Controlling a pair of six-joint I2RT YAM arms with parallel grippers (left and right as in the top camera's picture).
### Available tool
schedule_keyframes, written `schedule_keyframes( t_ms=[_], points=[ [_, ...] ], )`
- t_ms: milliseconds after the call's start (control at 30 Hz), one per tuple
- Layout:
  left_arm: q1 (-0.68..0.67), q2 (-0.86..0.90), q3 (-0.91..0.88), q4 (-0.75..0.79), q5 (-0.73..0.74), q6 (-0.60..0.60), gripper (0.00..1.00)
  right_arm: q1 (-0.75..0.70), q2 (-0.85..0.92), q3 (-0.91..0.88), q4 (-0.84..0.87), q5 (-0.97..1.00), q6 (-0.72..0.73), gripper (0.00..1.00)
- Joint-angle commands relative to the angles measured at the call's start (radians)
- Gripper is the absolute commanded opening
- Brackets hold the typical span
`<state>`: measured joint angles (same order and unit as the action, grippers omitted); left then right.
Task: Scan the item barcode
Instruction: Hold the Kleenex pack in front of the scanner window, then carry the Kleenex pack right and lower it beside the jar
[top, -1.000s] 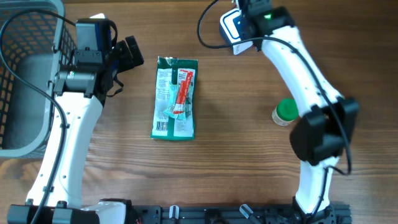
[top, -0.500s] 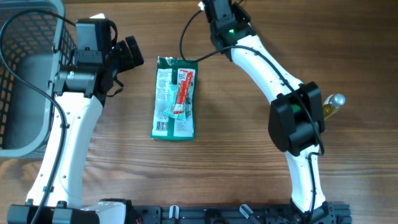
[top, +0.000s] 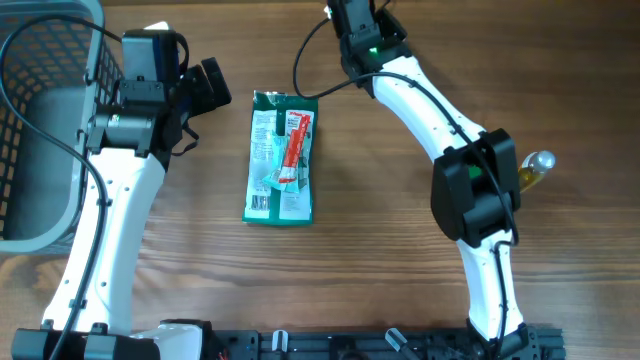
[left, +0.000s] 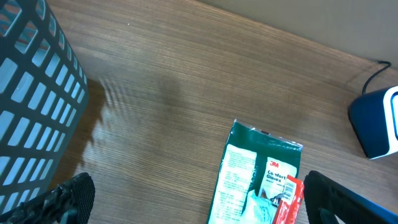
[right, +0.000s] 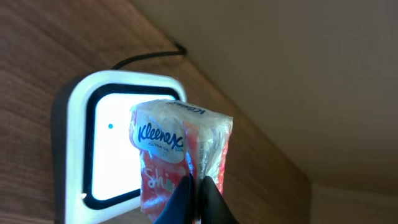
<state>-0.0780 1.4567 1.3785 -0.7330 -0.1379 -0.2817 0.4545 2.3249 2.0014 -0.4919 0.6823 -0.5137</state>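
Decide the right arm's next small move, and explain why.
Probably rotate the tissue pack slightly before the lit window of the scanner. The right pincer is shut on the pack, which sits in front of that window, yet no barcode shows on the side we see.

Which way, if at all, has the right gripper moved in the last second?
Yes. The right gripper shifted left, ending closer to the green glove packet.

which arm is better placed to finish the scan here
Right. The right gripper is shut on the tissue pack, held up to the scanner and its lit window. The left gripper is open and empty, near the glove pack.
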Motion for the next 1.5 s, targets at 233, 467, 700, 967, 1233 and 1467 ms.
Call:
schedule_keyframes(
  t_ms=[233,467,700,967,1233,1467],
  points=[
    [0.003,-0.003,0.012,0.002,-0.01,0.016,1.0,-0.006,0.049,0.0,-0.006,-0.005,0.084,0.04],
    [0.003,-0.003,0.012,0.002,-0.01,0.016,1.0,-0.007,-0.101,0.0,-0.043,0.032,0.146,0.04],
    [0.003,-0.003,0.012,0.002,-0.01,0.016,1.0,-0.016,-0.43,0.0,-0.289,-0.098,0.323,0.04],
    [0.003,-0.003,0.012,0.002,-0.01,0.016,1.0,-0.153,-0.63,0.0,-0.805,-0.369,0.558,0.04],
    [0.003,-0.003,0.012,0.002,-0.01,0.016,1.0,-0.334,-0.616,-0.121,-1.049,-0.487,0.67,0.04],
    [0.003,-0.003,0.012,0.002,-0.01,0.016,1.0,-0.358,-0.616,-0.325,-0.93,-0.399,0.67,0.04]
  ],
)
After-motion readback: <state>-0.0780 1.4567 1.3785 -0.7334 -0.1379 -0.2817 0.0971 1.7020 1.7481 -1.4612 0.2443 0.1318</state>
